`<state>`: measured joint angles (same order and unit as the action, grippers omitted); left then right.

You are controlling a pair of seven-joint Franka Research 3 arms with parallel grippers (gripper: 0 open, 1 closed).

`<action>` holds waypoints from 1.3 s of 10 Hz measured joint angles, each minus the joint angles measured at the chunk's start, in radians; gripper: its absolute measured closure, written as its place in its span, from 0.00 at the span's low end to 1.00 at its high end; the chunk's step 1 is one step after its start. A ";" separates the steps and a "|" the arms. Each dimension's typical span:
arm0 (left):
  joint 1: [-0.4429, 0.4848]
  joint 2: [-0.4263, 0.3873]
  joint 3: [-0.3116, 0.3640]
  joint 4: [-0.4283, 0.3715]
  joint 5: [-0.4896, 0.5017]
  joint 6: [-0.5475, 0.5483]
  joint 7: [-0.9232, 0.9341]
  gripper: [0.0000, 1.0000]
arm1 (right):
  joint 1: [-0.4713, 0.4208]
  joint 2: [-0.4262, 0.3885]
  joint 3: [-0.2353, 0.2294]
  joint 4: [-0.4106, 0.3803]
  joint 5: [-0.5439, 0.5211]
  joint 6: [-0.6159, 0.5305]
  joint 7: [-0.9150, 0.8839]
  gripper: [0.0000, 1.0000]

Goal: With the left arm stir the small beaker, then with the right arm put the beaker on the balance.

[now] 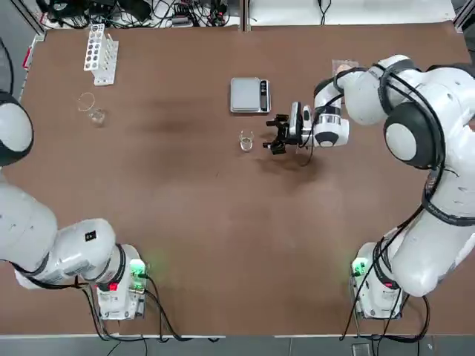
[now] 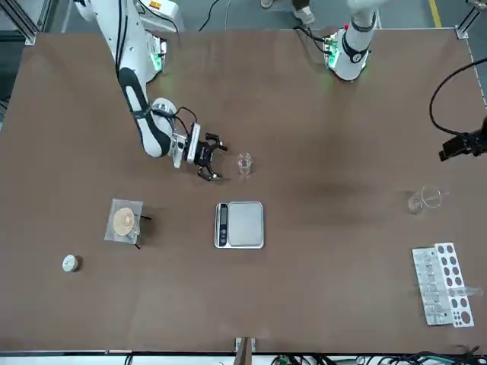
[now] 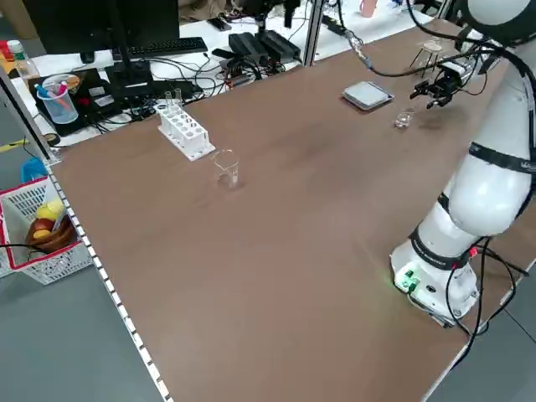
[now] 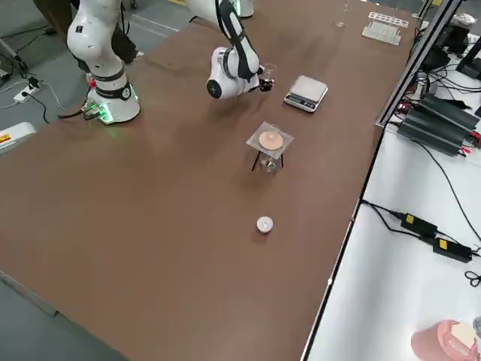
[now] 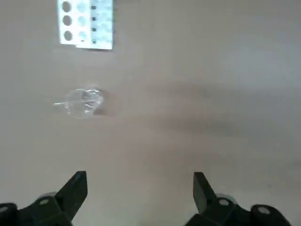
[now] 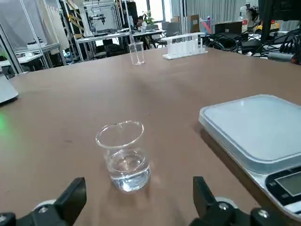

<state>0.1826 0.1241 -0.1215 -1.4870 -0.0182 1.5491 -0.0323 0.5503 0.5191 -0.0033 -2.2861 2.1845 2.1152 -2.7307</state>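
The big brown table [image 1: 200,222] is under everything. The right arm [image 1: 438,170] is big and white, and it reaches over the table. The left arm [image 1: 59,237] is big and white too, and it reaches along its own side. The white rack [image 1: 102,55] full of holes stands at the far left part of the table. The left gripper [image 5: 140,197] is up over the left side, with its two black fingers apart and nothing in them. The right gripper [image 1: 269,135] is low down next to the small beaker, and its fingers are wide apart and hold nothing. The balance [image 1: 250,96] lies flat, a bit farther from the robot than the small beaker. A little stand [image 2: 123,220] with a round pale middle is to the right of the balance. The larger glass [image 1: 96,116] is near the rack, with a thin clear stick poking out. The small beaker [image 6: 125,157] stands up on the table, in front of the right fingers but not between them. It has clear water in it. A small white lid [image 2: 70,263] sits past the stand.
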 joint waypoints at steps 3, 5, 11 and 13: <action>-0.122 -0.054 0.112 0.004 -0.027 0.000 -0.002 0.00 | 0.020 0.036 0.002 0.050 0.038 -0.003 -0.001 0.00; -0.129 -0.059 0.101 0.004 -0.028 0.007 -0.008 0.00 | 0.034 0.043 0.009 0.062 0.046 -0.003 -0.001 0.00; -0.133 -0.066 0.034 0.009 0.014 0.016 -0.081 0.00 | 0.060 0.054 0.021 0.064 0.059 -0.002 -0.001 0.00; -0.134 -0.077 -0.010 0.009 0.037 -0.004 -0.094 0.00 | 0.062 0.069 0.021 0.069 0.062 -0.003 -0.001 0.00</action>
<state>0.0489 0.0467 -0.1315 -1.4780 0.0189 1.5452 -0.1268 0.6122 0.5879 0.0181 -2.2167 2.2467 2.1122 -2.7317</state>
